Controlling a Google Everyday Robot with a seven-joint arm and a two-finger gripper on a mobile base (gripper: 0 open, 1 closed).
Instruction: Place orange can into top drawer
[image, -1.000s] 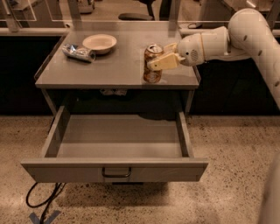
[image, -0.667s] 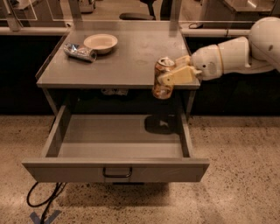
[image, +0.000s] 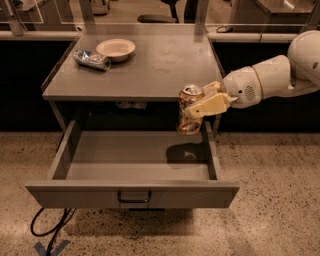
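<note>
The orange can (image: 189, 111), orange-gold with a silver top rim, hangs upright in the air in front of the table's front edge, above the right part of the open top drawer (image: 132, 193). My gripper (image: 200, 104) comes in from the right on a white arm and is shut on the can, one cream finger across its front. The drawer is pulled fully out, its grey floor bare, with a dark handle on the front panel. The can's shadow falls on the drawer floor at the right.
On the grey table (image: 150, 65) lie a crushed silver-blue can (image: 92, 59) and a shallow cream bowl (image: 115, 49) at the back left. A black cable (image: 50, 227) lies on the speckled floor below the drawer's left corner.
The gripper has carried the orange can off the tabletop, forward and down past the table's front edge, to above the open drawer's right side.
</note>
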